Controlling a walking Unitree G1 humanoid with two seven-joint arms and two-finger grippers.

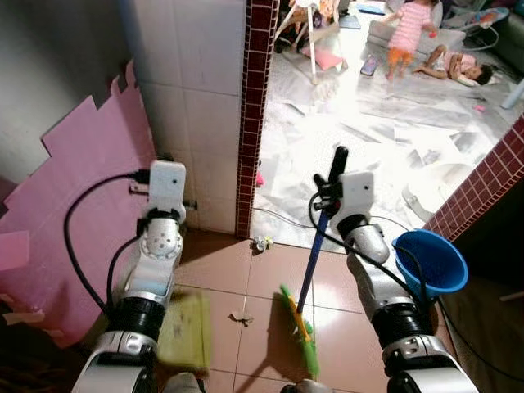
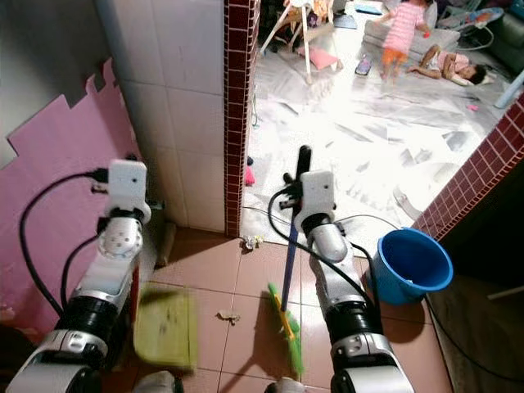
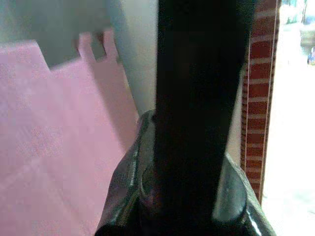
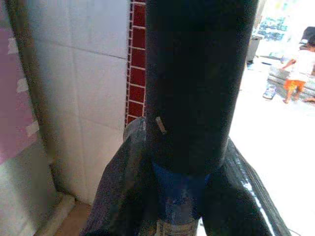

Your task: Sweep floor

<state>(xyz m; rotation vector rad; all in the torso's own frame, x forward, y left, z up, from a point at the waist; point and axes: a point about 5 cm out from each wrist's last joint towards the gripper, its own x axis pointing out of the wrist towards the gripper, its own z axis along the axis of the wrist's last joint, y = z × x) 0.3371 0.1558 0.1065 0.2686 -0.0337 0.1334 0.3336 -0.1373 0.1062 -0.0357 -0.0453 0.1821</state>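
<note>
— So, where does the blue-handled broom with the green and yellow bristle head (image 1: 304, 326) stand right now?

— Upright and a little tilted, its head resting on the reddish-brown tiled floor (image 1: 213, 266), the black grip at the top of the pole poking up past the right pincer (image 1: 327, 195). That pincer is clamped around the pole just below the black grip; the right wrist view shows the fingers wrapped on either side of it.

— And the other arm?

— The left pincer (image 3: 189, 196) is closed on a dark handle, which I judge belongs to the flat yellow-green dustpan (image 1: 184, 329) blurred on the floor below that arm. The pan lies well to the left of the broom head.

— What needs sweeping?

— A small crumpled scrap of brownish litter (image 1: 241, 318) lies between pan and broom, and a pale bit of rubbish (image 1: 262, 242) sits near the foot of the dark red brick-tiled pillar (image 1: 252, 115), at the doorway.

— How would you do it well?

— Keep the grip firm so the pole doesn't twist, drag the bristles low from right to left, and push the near scrap toward the pan's lip. The pan edge should sit flush on the tiles. Short strokes suit; the round blue plastic bucket (image 1: 431, 262) stands just beside the right arm, and a black cable (image 1: 86, 213) trails by the pink foam mat (image 1: 78, 205) against the wall.
</note>
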